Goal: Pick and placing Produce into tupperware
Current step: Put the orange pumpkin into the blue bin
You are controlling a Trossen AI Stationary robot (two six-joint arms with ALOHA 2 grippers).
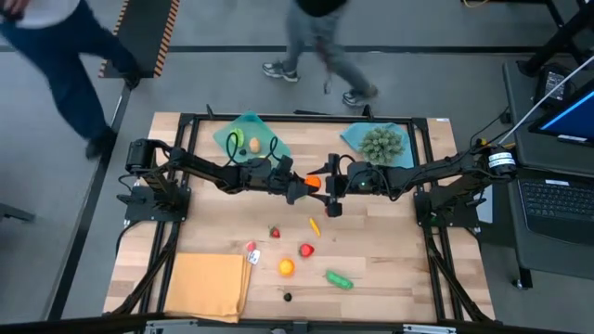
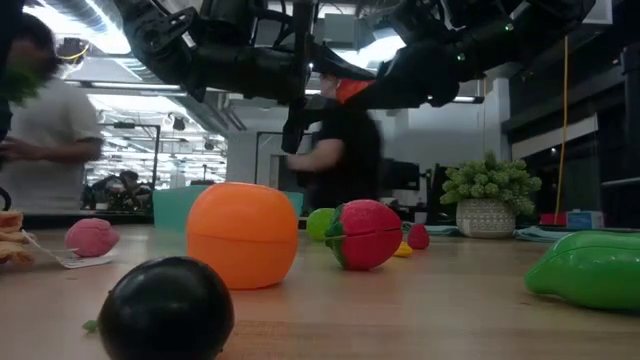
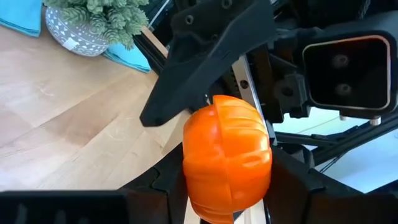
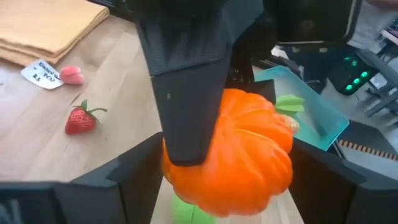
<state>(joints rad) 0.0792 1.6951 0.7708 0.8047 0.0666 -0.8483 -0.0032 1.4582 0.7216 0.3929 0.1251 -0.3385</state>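
A small orange toy pumpkin [image 1: 314, 182] hangs in the air over the table's middle, between my two grippers, which meet there tip to tip. My left gripper [image 1: 303, 188] comes from the table's left and is shut on the pumpkin. My right gripper [image 1: 327, 187] comes from the right, its fingers open on either side of the pumpkin [image 4: 236, 155]; I cannot tell whether they touch it. The teal tupperware [image 1: 243, 130] lies at the far left with a yellow and a green piece inside. More produce lies loose on the near half, among it a strawberry [image 1: 275, 232] and an orange fruit [image 1: 286, 267]. My left gripper pinches the pumpkin's ribbed sides [image 3: 194, 177] between its two fingers. The fingers come about level from the table's left; one finger [image 4: 186, 93] lies across the pumpkin's flank. The pumpkin is lifted well clear of the table.
A bushy grey-green plant [image 1: 381, 144] stands on a blue piece at the far right. A folded orange-tan mat [image 1: 209, 283] lies at the near left corner. A green piece [image 1: 339, 279] and a dark berry [image 1: 288, 297] lie near the front edge. People move beyond the far edge.
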